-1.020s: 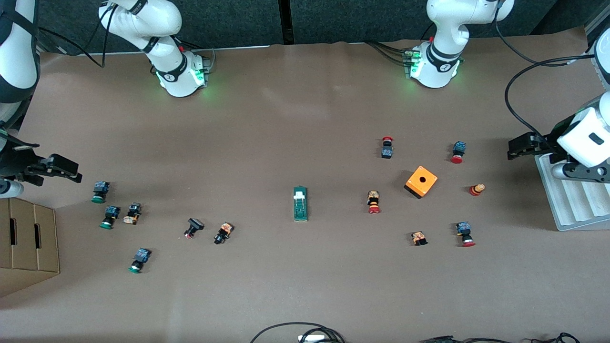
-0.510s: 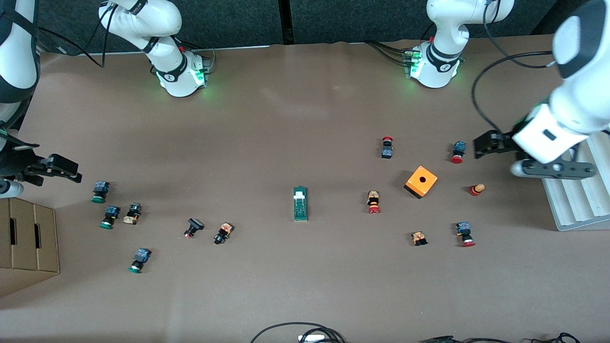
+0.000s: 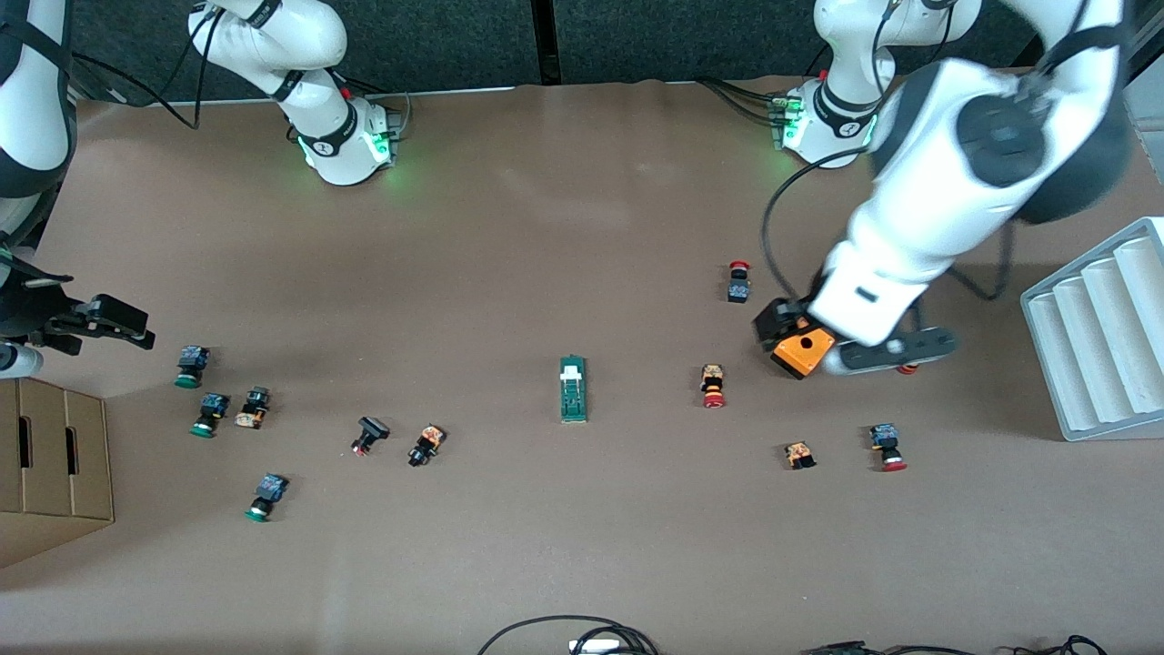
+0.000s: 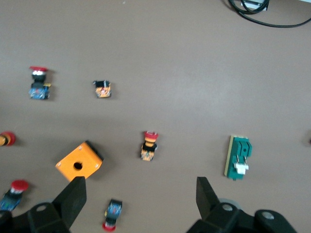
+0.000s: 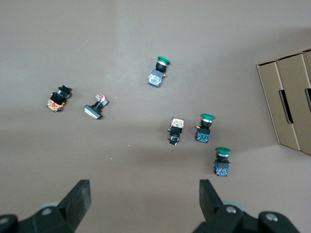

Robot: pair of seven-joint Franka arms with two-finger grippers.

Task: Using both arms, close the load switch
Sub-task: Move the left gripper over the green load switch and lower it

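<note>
Overhead, the left claw (image 4: 136, 191) is hanging wide open and empty above the orange cube (image 3: 804, 347), while the load switch (image 3: 573, 388) is lying mid-tabletop (image 3: 564, 227), well apart toward the right arm's end. The right claw (image 5: 141, 199), also spread wide and empty, is waiting over green-capped buttons (image 3: 190, 367) near the cardboard box (image 3: 55, 459).

orange cube (image 3: 804, 351) partly hidden by left arm (image 3: 946, 191)
</note>
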